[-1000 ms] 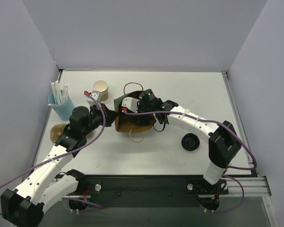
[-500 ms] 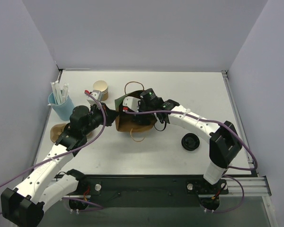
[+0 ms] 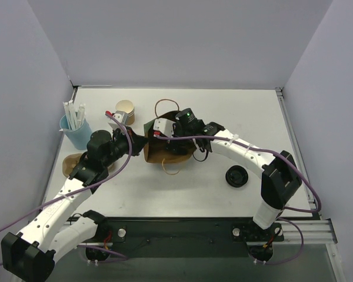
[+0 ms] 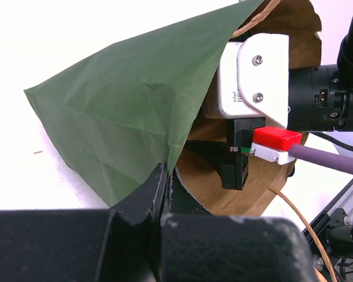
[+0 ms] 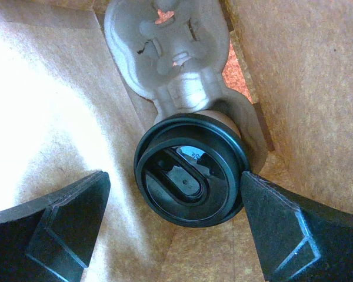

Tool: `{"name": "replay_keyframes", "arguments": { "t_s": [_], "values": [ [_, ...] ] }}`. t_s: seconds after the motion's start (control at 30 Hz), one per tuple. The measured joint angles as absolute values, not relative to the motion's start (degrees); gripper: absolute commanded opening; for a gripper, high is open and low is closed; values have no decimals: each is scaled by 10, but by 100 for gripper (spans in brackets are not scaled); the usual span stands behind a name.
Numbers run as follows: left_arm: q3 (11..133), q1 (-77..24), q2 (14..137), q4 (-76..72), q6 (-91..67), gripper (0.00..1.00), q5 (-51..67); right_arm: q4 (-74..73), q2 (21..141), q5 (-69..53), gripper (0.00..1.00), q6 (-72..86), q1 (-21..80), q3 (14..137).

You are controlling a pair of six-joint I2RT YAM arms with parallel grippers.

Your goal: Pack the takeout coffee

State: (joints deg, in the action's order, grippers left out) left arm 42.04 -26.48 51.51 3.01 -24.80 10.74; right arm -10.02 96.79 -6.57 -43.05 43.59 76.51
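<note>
takeout coffee (image 5: 191, 177) sits inside the green bag (image 4: 129, 111), lid towards the wrist camera. right gripper (image 5: 173, 179) is in the bag, jaws spread either side of the lid. left gripper (image 4: 165, 179) is pinched on the bag's left edge.

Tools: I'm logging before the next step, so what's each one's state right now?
Left tool: closed, pinching the bag rim.
Right tool: open around the coffee, inside the bag.
</note>
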Motion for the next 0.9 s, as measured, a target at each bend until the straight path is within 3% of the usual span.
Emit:
{"name": "replay_keyframes", "arguments": {
  "t_s": [0.9],
  "values": [
    [464, -265, 521, 81, -247, 0, 112, -114, 930, -70, 92, -384, 430, 769]
  ]
}}
